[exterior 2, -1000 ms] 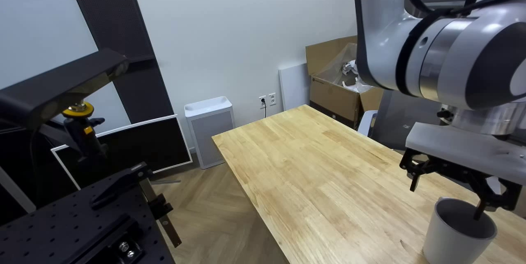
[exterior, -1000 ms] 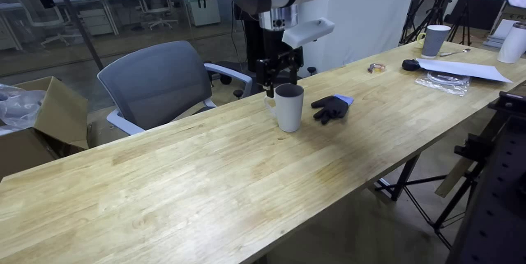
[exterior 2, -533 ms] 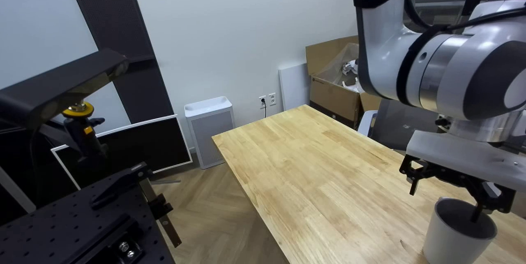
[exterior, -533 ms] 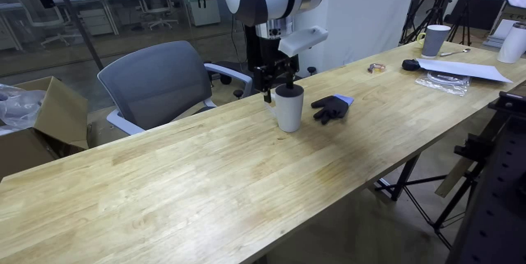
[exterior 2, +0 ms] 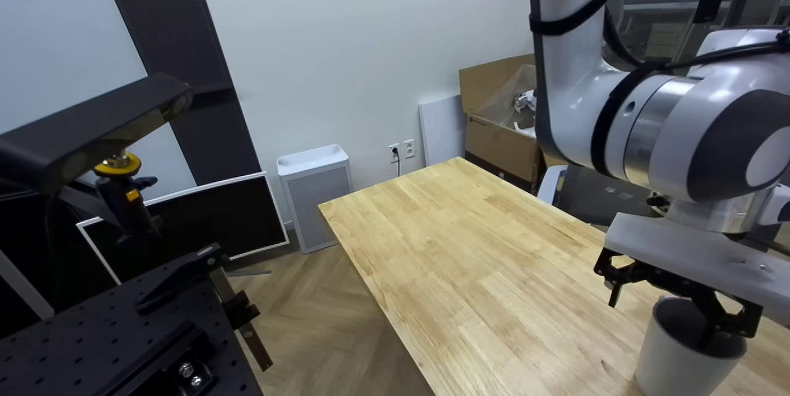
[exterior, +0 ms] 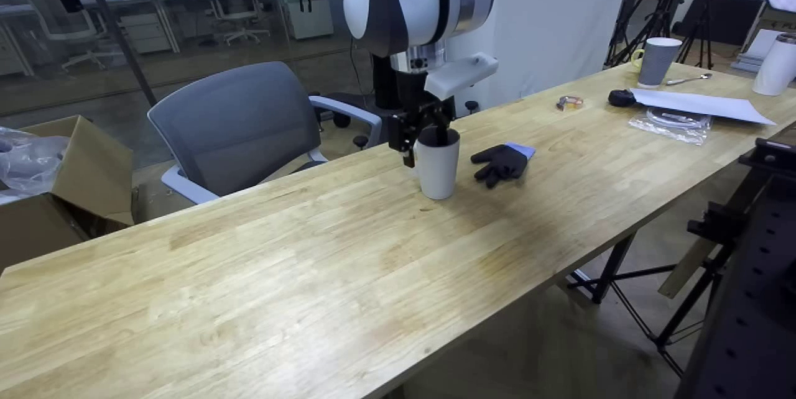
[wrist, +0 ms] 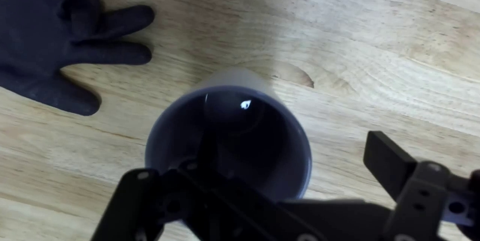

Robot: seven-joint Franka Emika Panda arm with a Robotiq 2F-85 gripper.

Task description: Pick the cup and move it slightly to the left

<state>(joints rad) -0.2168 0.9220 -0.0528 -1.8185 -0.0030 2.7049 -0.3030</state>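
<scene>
Cup point(exterior: 437, 170) stands upright on the table point(exterior: 280, 275), the gripper point(wrist: 291, 141) spread with one finger point(wrist: 390, 164) outside the cup and one inside, so the grasp seems in hand, the next move calling for a squeeze before lifting left.

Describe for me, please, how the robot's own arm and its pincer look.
The arm is white and rounded, with dark grey panels, silver metal rings, black straps and a black cable running outside. A pale, bar-shaped housing sits near its end. The pincer is black, with angular, perforated linkages and blocky fingers. I can read no lettering on either.
</scene>
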